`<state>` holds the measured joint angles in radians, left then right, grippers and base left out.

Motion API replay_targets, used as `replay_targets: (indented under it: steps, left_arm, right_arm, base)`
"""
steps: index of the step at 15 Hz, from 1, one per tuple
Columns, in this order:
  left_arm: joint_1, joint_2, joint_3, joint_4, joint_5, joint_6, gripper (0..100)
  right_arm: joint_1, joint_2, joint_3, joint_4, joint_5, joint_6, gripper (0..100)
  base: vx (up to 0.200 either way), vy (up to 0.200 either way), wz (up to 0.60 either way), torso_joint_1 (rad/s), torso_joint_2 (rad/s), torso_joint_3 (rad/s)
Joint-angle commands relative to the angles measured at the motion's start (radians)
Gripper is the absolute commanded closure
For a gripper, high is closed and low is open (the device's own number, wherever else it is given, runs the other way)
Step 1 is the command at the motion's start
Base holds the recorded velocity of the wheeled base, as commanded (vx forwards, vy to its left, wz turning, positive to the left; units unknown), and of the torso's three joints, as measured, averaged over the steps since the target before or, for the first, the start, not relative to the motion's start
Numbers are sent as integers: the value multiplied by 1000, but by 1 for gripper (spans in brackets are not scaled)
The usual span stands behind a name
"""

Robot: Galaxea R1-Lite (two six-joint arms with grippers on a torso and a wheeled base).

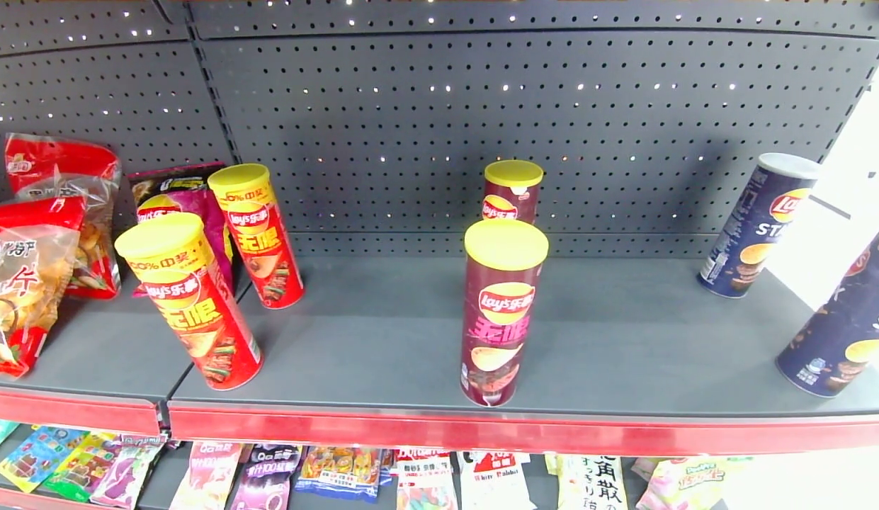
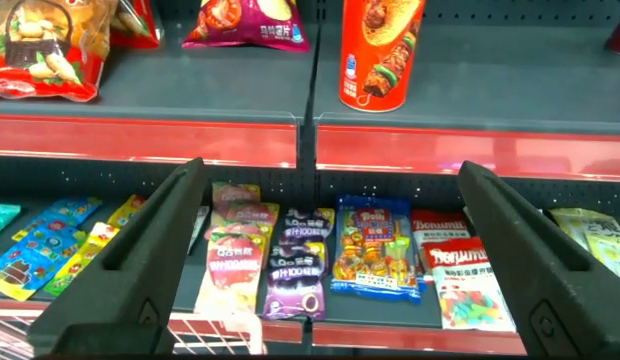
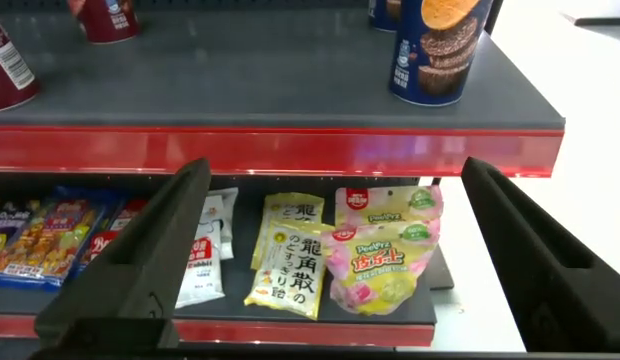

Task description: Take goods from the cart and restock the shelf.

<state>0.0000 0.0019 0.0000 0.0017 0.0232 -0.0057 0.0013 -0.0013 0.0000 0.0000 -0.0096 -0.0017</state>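
Note:
The grey shelf with its red front strip [image 1: 481,428] carries upright chip cans. Two red cans [image 1: 191,301] [image 1: 257,236] stand at the left, two maroon cans [image 1: 501,312] [image 1: 511,191] in the middle, two navy cans [image 1: 758,225] [image 1: 843,326] at the right. My left gripper [image 2: 330,290] is open and empty, below and in front of the shelf, level with the lower tier; a red can's base [image 2: 382,55] is above it. My right gripper [image 3: 340,280] is open and empty too, below the shelf's right end, under a navy can [image 3: 440,50].
Snack bags [image 1: 35,248] lean at the shelf's far left. Free shelf floor lies between the can groups. The lower tier holds rows of flat candy and snack packets [image 1: 425,482]. A white wire grid [image 2: 215,335] shows under the left gripper. The shelf ends at the right [image 3: 550,120].

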Motion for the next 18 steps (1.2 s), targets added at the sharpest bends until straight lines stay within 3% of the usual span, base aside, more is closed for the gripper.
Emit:
replay_targets:
  steps: [1, 5, 13, 16, 18]
  left_arm:
    - [0, -2, 0, 0, -2, 1, 0]
    - [0, -2, 0, 0, -2, 1, 0]
    - [0, -2, 0, 0, -2, 3, 0]
    - [0, -2, 0, 0, -2, 3, 0]
    - [0, -2, 0, 0, -2, 3, 0]
  right_arm:
    - [0, 1, 0, -2, 0, -1, 0]
    - [0, 1, 0, -2, 0, -3, 0]
    - [0, 1, 0, -2, 3, -4, 0]
    - [0, 1, 0, -2, 3, -4, 0]
    - [0, 1, 0, -2, 5, -4, 0]
  base:
    - [0, 0, 0, 0, 0, 0]
    - [0, 0, -450, -2, 4, 2]
    - [0, 0, 0, 0, 0, 0]
    - [-200, 0, 0, 4, 4, 7]
    - [-200, -200, 0, 12, 10, 2]
